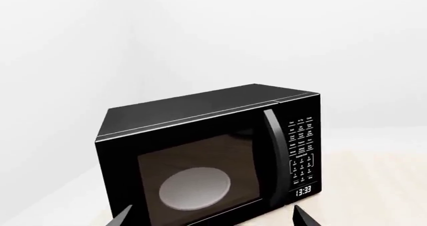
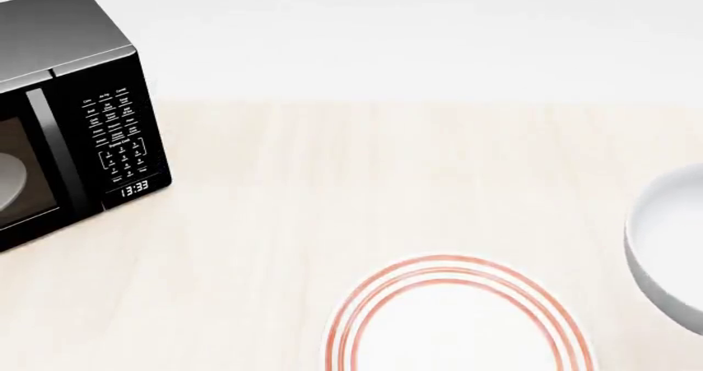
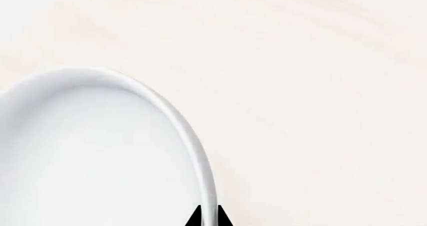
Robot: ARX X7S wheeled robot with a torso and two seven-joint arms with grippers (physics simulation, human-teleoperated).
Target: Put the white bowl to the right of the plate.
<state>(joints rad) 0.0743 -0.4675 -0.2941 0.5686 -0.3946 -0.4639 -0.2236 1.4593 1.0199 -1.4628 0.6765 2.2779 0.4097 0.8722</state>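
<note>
Right claw (image 3: 207, 217) clamped on the white bowl (image 3: 87, 156) rim, visible only in its wrist view; bowl (image 2: 670, 243) right of the plate (image 2: 462, 322) on the counter (image 2: 329, 182); left claw (image 1: 210, 218) spread, facing the microwave (image 1: 207, 156).

bright, even, shadowless simulator light; sharp renders; soft sheen on the microwave (image 2: 66, 38) top.

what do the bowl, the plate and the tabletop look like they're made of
The bowl looks like glazed ceramic or smooth plastic: plain glossy white with a thick rim. The plate looks like glazed ceramic too, flat white with thin red-orange rings. The tabletop looks like pale matte wood, with faint grain streaks. As renders, these are guesses.
</note>
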